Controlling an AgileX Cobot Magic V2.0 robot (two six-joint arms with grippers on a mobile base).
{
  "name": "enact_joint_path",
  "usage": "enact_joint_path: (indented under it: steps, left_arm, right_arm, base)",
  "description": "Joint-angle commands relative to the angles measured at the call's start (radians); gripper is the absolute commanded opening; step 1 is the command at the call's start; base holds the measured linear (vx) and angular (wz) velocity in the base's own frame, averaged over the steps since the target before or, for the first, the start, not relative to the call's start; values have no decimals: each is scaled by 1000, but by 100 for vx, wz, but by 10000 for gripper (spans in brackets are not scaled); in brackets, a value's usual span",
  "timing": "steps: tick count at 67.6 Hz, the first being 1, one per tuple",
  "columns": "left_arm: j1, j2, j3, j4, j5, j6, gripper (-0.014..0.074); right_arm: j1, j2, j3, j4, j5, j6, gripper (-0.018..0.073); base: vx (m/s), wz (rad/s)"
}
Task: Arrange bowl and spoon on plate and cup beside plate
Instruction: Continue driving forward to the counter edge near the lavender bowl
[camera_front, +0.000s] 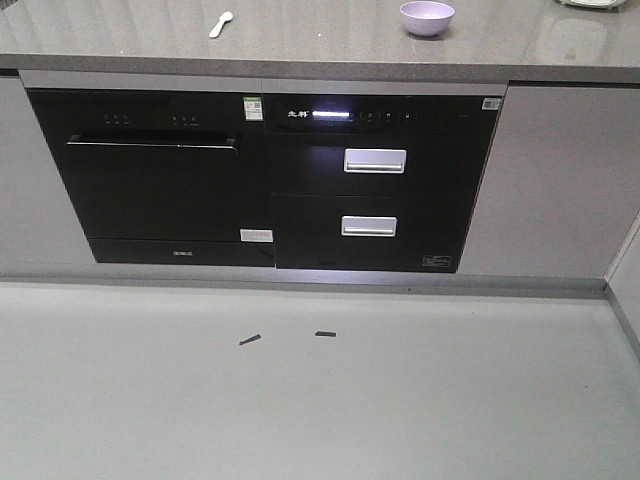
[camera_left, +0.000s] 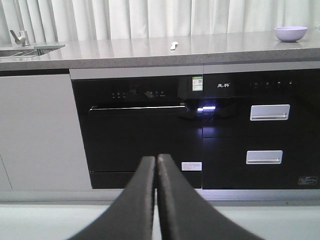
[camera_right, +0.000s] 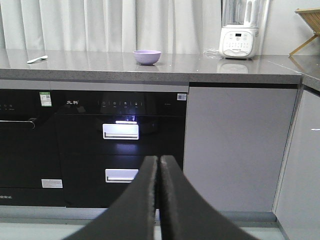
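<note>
Both pincers are pressed together and empty. The left gripper (camera_left: 156, 161) is facing the spoon (camera_left: 173, 45) at its 12 o'clock on the countertop (camera_left: 125, 52), and the right gripper (camera_right: 158, 160) is facing the bowl (camera_right: 147, 56), also near 12. In the front view the spoon is lying flat, its handle pointing to 7 o'clock and its scoop to 1. It is probably light and stiff, so it is best pinched across the handle. The bowl is looking smooth and slippery, so a rim pinch suits it.

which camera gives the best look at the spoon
The exterior front-facing view: it looks down on the spoon, showing head and handle on the counter. Both wrist views see it from low and far, just a small pale sliver.
</note>
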Motion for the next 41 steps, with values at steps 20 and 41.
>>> enact_joint_path:
  steps: [20,41]
  left_arm:
    - [-1,-12,-8,-1,-69,-8,-6]
    - [-1,-12,-8,-1,-69,-8,-6]
  right_arm:
    - [-5,-9,4,-7,-75,-1,-3]
    - [-5,-9,4,-7,-75,-1,-3]
  base:
    - [10,-2]
    - [10,-1]
